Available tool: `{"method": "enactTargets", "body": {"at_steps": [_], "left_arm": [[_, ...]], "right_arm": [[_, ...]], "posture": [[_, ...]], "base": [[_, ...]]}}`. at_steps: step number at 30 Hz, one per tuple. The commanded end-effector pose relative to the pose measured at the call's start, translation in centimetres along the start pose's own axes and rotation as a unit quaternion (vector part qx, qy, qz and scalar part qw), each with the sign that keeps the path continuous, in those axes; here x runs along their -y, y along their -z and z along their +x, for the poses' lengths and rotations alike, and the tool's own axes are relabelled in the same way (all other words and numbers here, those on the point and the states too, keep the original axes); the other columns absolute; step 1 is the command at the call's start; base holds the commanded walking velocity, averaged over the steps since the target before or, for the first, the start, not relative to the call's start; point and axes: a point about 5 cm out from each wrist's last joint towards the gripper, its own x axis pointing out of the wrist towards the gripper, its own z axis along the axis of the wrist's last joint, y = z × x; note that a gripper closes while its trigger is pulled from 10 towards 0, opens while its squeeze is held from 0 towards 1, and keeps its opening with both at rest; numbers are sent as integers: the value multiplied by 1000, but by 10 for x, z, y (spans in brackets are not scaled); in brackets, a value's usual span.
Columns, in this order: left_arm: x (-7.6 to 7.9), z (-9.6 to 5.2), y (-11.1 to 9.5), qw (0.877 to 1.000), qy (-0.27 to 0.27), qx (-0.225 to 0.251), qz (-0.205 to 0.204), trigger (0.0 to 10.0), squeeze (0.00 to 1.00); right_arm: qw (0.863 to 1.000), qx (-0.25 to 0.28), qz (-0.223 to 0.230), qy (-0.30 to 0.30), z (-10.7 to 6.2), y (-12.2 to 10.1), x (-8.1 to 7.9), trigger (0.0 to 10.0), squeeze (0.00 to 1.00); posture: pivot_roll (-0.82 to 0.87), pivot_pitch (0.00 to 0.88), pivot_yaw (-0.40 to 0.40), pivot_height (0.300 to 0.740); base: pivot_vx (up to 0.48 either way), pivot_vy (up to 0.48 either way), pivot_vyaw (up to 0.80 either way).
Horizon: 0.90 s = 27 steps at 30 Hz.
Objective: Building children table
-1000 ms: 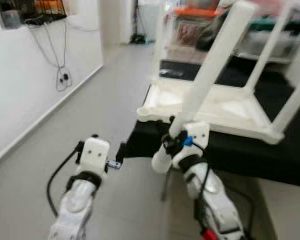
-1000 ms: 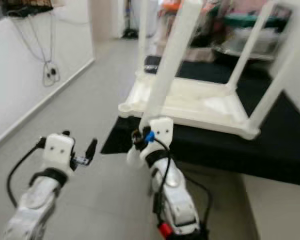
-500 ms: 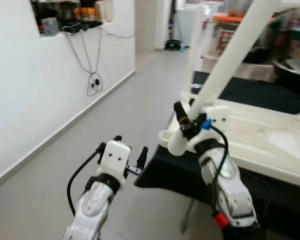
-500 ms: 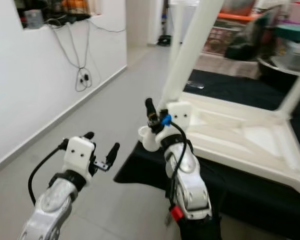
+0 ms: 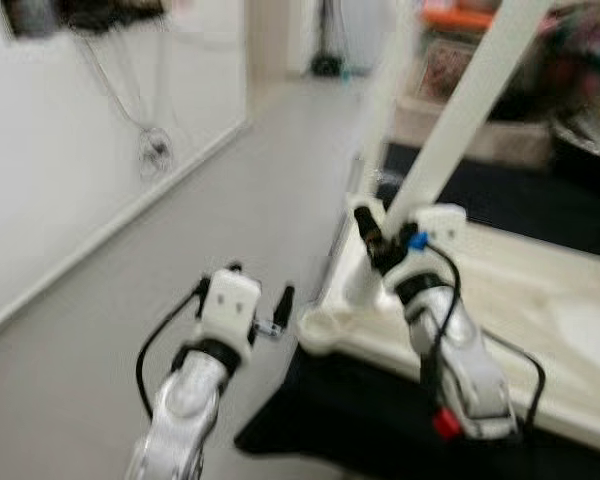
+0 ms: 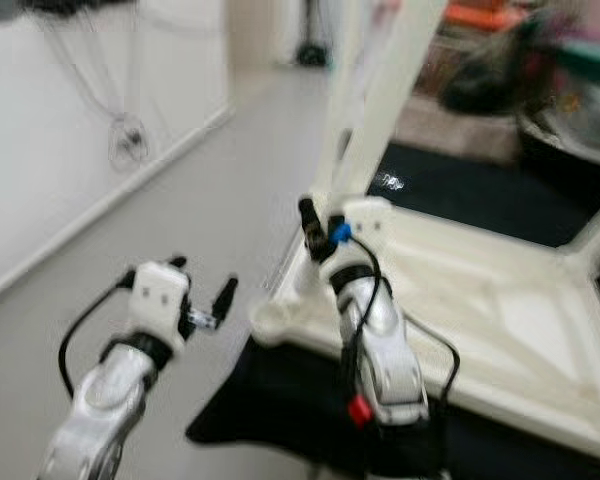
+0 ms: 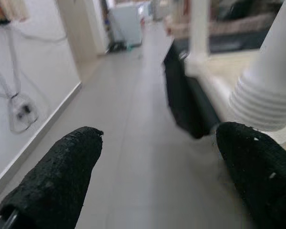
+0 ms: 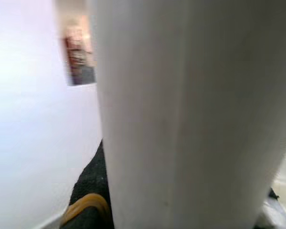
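The white children's table (image 5: pixel 540 310) lies upside down on a black surface (image 5: pixel 380 440). My right gripper (image 5: pixel 375 235) is shut on a loose white table leg (image 5: pixel 470 110), which tilts up and away to the right. Its ribbed lower end (image 7: pixel 264 95) hangs close to the table's near-left corner (image 5: pixel 320 330); I cannot tell whether they touch. In the right wrist view the leg (image 8: pixel 190 109) is very close. My left gripper (image 5: pixel 263 288) stands open and holds nothing, just left of that corner. Another leg (image 6: pixel 340 90) stands upright at the far-left corner.
Grey floor (image 5: pixel 230 200) runs along the left to a doorway. A white wall (image 5: pixel 40 180) with hanging cables (image 5: pixel 150 150) borders it. Blurred cluttered shelves (image 5: pixel 460 40) stand behind the table. The black surface's edge (image 7: pixel 186 105) lies right beside my left gripper.
The camera has shifted and the picture is blurrier. The leg's lower end in my right gripper now sits closer over the table's near-left corner. My left gripper stays open beside it.
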Motion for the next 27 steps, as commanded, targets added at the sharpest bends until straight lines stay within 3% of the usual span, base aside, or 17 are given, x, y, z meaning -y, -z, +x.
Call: {"method": "enactTargets", "body": {"at_steps": [1,4,6,10,12,13,17,20,21,22,23,25,27], "left_arm": [[10,-3,1,999,31,-5,-14,10000,0],[19,-13,9,997,68,-14,-24,10000,0],[27,-24,21,994,101,-36,-33,10000,0],[30,-30,27,992,114,-49,-36,10000,0],[31,-32,23,991,117,-46,-45,10000,0],[31,-32,23,991,117,-46,-45,10000,0],[35,-38,15,988,132,-42,-61,10000,0],[38,-41,12,987,141,-40,-68,10000,0],[41,-45,9,986,149,-37,-70,10000,0],[41,-45,9,986,149,-37,-70,10000,0],[42,-47,7,985,154,-35,-72,10000,0],[44,-54,5,984,156,-40,-72,10000,0],[45,-57,3,984,156,-44,-76,10000,0]], "right_arm": [[1000,22,-1,-14,-1,-14,6,10000,0],[998,26,-5,-58,6,-20,7,10000,0],[993,10,-3,-120,16,-20,12,10000,0],[984,-7,7,-178,26,-18,15,10000,0],[968,-39,10,-246,37,-17,14,10000,0],[968,-39,10,-246,37,-17,14,10000,0],[941,-80,-5,-329,60,-14,8,10000,0],[934,-91,-7,-346,65,-13,7,10000,0],[921,-105,-13,-375,67,-12,6,10000,0],[921,-105,-13,-375,67,-12,6,10000,0],[912,-114,-18,-394,68,-12,5,10000,0],[876,-127,-23,-464,65,-13,9,10000,0],[854,-125,-11,-505,63,-21,15,10000,0]], "posture": [[80,0,-98,740],[79,0,-94,740],[78,0,-93,740],[80,0,-98,740],[85,0,-106,740],[85,0,-106,740],[87,20,-103,740],[93,38,-104,740],[106,71,-110,740],[106,71,-110,740],[106,71,-110,740],[110,118,-117,740],[111,135,-114,740]], "base": [[0,0,0],[0,0,0],[0,0,0],[0,0,0],[0,0,0],[0,0,0],[0,0,0],[0,0,0],[0,0,0],[0,0,0],[0,0,0],[0,0,0],[0,0,0]]}}
